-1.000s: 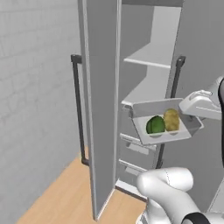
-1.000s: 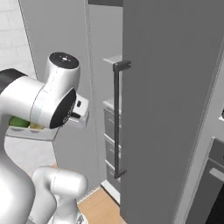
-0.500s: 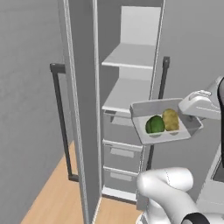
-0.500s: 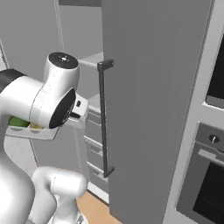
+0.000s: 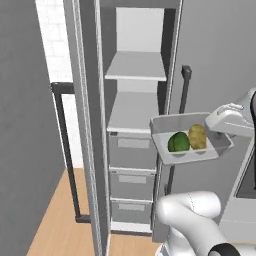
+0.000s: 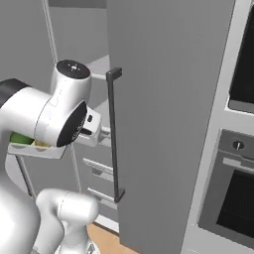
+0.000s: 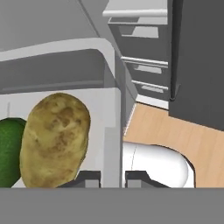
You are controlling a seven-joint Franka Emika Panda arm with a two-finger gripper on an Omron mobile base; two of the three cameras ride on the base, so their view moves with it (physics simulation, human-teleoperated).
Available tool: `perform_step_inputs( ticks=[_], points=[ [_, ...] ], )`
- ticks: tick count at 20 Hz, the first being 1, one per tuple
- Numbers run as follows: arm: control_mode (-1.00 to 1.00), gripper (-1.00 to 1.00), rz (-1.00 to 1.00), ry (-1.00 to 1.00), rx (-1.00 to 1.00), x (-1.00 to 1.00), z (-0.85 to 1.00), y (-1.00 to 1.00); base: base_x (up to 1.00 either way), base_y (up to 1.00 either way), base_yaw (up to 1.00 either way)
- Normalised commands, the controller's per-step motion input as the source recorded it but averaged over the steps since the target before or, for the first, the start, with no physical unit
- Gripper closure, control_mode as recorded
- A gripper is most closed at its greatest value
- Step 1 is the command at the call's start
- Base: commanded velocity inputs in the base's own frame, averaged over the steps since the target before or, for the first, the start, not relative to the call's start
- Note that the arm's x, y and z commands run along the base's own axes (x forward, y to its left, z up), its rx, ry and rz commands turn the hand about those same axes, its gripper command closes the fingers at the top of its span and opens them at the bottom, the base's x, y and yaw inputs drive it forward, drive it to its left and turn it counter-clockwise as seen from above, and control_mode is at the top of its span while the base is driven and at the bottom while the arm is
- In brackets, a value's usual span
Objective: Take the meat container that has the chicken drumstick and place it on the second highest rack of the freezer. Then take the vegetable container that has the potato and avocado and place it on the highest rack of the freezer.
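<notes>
My gripper is shut on the right rim of the vegetable container, a pale grey tray held level in front of the open freezer. In the tray lie the potato and the avocado side by side. The tray hangs a little below the second highest rack; the highest rack is above that. In the hand view the gripper pinches the tray's wall, with the potato and avocado close by. The meat container and chicken drumstick are out of view.
The freezer's open door with its dark bar handle stands at the left. Grey drawers sit below the racks. A closed grey door with a bar handle and a black-glass oven are to the right.
The whole picture has shifted, so the camera has moved with the base and now faces the freezer's inside more squarely. The tray stays in my grip, unchanged relative to the arm.
</notes>
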Motion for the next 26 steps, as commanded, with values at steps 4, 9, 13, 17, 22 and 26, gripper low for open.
perform_step_inputs(
  ticks=[4,9,13,17,22,26],
  points=[
    [1.00,1.00,0.00,0.00,0.00,0.00,0.00,0.00,0.30,0.44,-0.20],
    [1.00,1.00,0.00,0.00,0.00,0.00,0.00,0.00,0.49,0.04,-0.20],
    [1.00,1.00,0.00,0.00,0.00,0.00,0.00,0.00,0.63,0.00,-0.19],
    [1.00,1.00,0.00,0.00,0.00,0.00,0.00,0.00,0.01,0.10,-0.13],
    [-1.00,1.00,-0.31,-0.13,0.10,-0.11,0.03,0.40,-0.07,0.08,-0.03],
    [-1.00,1.00,-0.70,-0.19,0.26,0.06,0.14,0.45,0.00,0.00,0.00]
  ],
)
